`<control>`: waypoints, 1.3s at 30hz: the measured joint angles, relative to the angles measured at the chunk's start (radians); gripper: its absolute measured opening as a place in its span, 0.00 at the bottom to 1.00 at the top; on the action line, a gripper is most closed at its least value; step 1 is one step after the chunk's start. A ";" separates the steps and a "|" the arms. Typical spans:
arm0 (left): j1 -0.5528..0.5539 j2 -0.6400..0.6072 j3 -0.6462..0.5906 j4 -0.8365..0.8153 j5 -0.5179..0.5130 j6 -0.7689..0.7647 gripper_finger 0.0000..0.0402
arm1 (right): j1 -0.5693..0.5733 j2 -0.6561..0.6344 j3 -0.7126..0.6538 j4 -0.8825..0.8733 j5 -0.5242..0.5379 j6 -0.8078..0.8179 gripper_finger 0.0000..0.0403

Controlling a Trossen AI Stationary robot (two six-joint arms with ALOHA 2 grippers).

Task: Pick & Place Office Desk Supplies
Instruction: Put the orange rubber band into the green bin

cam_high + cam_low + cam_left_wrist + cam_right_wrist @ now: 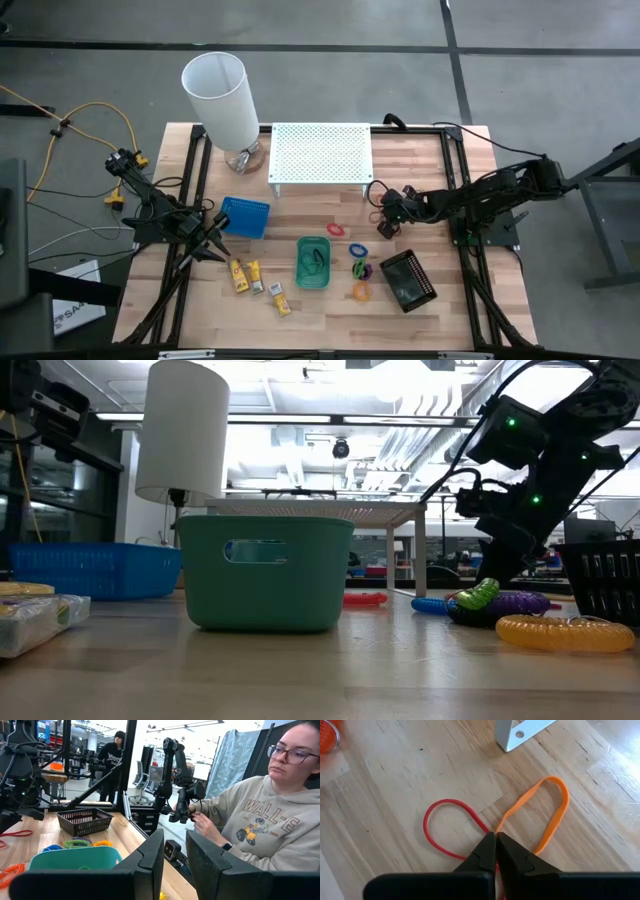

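Here the right gripper point(496, 840) is clenched where thin red band point(445, 827) and orange band point(552, 812) cross.

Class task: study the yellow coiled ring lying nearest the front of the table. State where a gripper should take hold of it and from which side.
Grip the yellow coiled ring across one side of its loop, coming straight down from above: it lies flat, with an open centre for one finger.
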 joint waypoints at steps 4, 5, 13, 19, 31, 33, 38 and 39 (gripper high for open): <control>0.000 0.000 0.000 0.000 0.000 0.000 0.20 | 0.000 -0.010 0.000 0.009 -0.004 -0.001 0.01; 0.000 0.000 0.000 0.000 0.000 0.000 0.20 | 0.000 -0.015 0.000 0.010 -0.004 -0.002 0.01; 0.000 0.000 0.000 0.000 0.000 0.000 0.20 | 0.000 -0.020 0.000 0.011 0.006 -0.021 0.01; 0.000 0.000 0.000 0.000 0.000 0.000 0.20 | 0.000 -0.020 0.000 0.011 0.005 -0.022 0.01; 0.000 0.000 0.000 0.000 0.000 0.000 0.20 | 0.000 -0.020 0.000 0.011 0.005 -0.021 0.01; 0.000 0.000 0.000 0.000 0.000 0.000 0.20 | 0.000 -0.020 0.000 0.011 0.000 -0.021 0.01; 0.000 0.000 0.000 0.000 0.000 0.000 0.20 | 0.000 -0.020 0.000 0.010 -0.013 0.003 0.01; 0.000 0.000 0.000 0.000 0.000 0.000 0.20 | 0.000 -0.020 0.000 0.010 -0.013 0.004 0.01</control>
